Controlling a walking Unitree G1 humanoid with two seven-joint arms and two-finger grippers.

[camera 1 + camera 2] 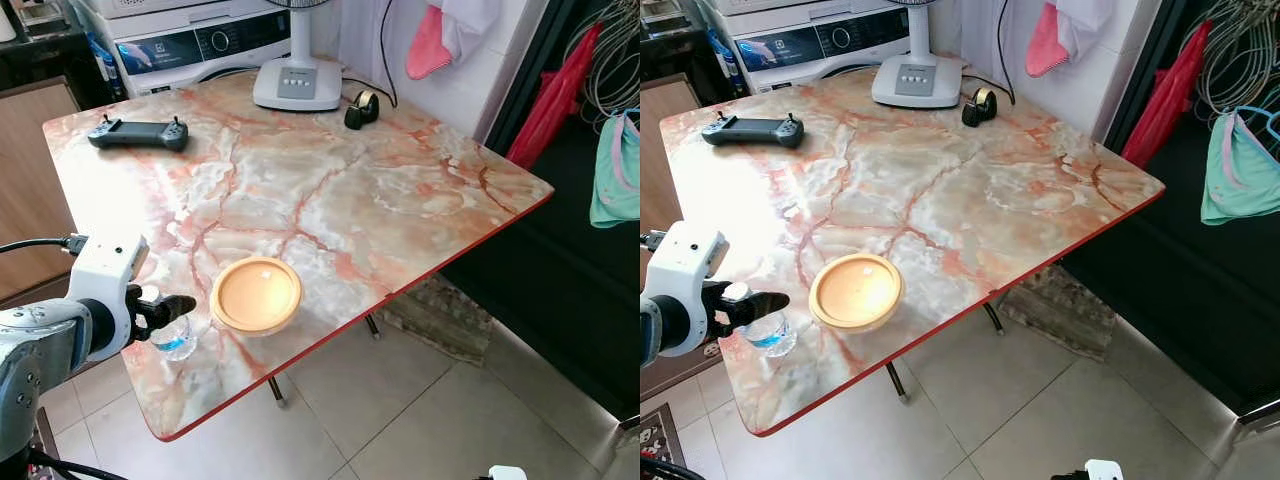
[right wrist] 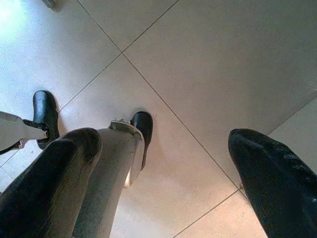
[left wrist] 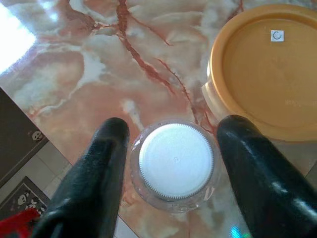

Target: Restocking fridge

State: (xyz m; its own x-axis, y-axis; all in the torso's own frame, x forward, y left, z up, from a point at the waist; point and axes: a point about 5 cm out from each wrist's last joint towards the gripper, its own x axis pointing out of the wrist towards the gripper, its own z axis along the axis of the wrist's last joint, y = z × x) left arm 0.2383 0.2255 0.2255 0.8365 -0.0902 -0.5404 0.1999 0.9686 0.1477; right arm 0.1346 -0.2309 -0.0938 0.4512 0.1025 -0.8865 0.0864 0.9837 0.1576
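A small clear bottle (image 1: 176,340) with a white cap (image 3: 176,161) stands upright near the front left corner of the marble table (image 1: 380,190). My left gripper (image 1: 175,312) is open, with one black finger on each side of the bottle's cap and very close to it. Right beside the bottle sits a round orange lidded container (image 1: 256,294), also seen at the edge of the left wrist view (image 3: 270,69). My right gripper (image 2: 163,144) hangs open over the tiled floor, holding nothing.
A black game controller (image 1: 138,132) lies at the table's far left. A white fan base (image 1: 297,82) and a tape dispenser (image 1: 361,108) stand at the back. A washing machine (image 1: 200,40) is behind, clothes (image 1: 615,170) hang at the right, and tiled floor (image 1: 420,400) lies in front.
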